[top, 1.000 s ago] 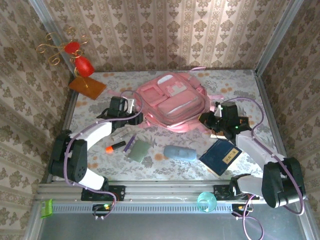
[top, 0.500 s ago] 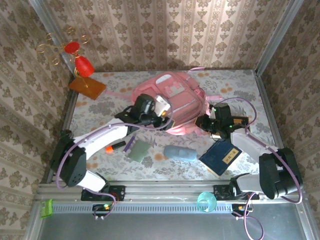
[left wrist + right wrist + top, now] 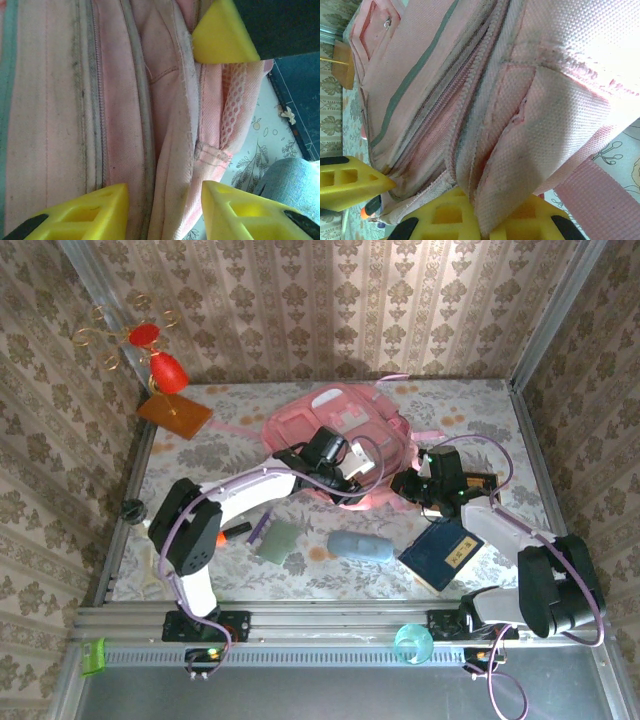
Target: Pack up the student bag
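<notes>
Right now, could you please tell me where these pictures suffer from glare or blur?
Right wrist: the student bag washes out to near white at upper right. Left wrist: evenly lit, but the grey-blue pouch in the lower right corner looks soft. Top external: even light, sharp, no glare.

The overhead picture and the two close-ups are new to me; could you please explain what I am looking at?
Two robot arms are bolted at the near table edge. The overhead picture comes from a fixed camera above them; each close-up comes from a camera on one wrist. The pink student bag lies mid-table. The right claw is shut on the bag's fabric; the left claw stands open astride its edge. Nearer lie a dark blue book, a grey-blue pouch and an orange-tipped marker.
</notes>
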Controlling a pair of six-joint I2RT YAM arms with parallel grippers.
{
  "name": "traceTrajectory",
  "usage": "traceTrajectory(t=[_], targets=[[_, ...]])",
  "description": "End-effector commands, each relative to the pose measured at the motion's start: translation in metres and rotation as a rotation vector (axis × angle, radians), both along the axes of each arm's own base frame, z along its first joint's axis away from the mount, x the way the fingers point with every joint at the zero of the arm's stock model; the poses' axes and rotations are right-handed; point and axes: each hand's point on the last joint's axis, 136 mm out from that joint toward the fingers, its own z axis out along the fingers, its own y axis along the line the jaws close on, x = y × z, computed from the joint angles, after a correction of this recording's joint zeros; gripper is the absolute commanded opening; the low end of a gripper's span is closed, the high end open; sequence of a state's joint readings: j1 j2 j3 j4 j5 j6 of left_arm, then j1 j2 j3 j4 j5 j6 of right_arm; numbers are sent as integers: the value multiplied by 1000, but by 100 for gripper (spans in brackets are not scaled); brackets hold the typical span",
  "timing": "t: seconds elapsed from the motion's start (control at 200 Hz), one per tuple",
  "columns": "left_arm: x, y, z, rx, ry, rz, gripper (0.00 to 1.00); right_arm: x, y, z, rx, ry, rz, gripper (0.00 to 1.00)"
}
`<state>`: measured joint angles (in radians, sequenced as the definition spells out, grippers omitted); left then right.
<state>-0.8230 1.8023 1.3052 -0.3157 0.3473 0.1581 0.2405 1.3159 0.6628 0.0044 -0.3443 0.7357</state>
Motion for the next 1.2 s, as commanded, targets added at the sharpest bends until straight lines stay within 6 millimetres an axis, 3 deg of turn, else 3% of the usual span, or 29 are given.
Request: traceTrajectory(t=[0.0, 0.285, 0.52, 0.61, 0.785, 0.865, 0.885, 1.015, 1.095, 1.195], targets=[[-5, -7, 0, 8, 10, -52, 43, 7, 9, 13, 32, -69, 34, 0], [6, -10, -10, 39, 12, -19, 26, 5, 8, 9, 15, -63, 42, 0], [11, -9, 8, -41, 47, -4, 0, -1, -7, -6, -86, -38, 23, 0], [16, -5, 35, -136, 51, 13, 0, -1, -14, -17, -129, -12, 3, 0], [30, 13, 81, -271, 28, 79, 0, 3, -7, -25, -99, 1, 10, 1], [41, 27, 98, -297, -11, 142, 0, 8, -2, -19, -88, -22, 17, 3], [44, 31, 102, -303, -25, 160, 0, 10, 0, -26, -92, -1, 21, 3], [66, 60, 134, -345, -113, 314, 0, 25, 12, -26, -96, -7, 57, 8], [76, 72, 135, -310, -171, 375, 0, 29, 16, -31, -124, 17, 106, 15], [85, 80, 116, -263, -154, 417, 0, 24, 14, -39, -180, 71, 154, 25]])
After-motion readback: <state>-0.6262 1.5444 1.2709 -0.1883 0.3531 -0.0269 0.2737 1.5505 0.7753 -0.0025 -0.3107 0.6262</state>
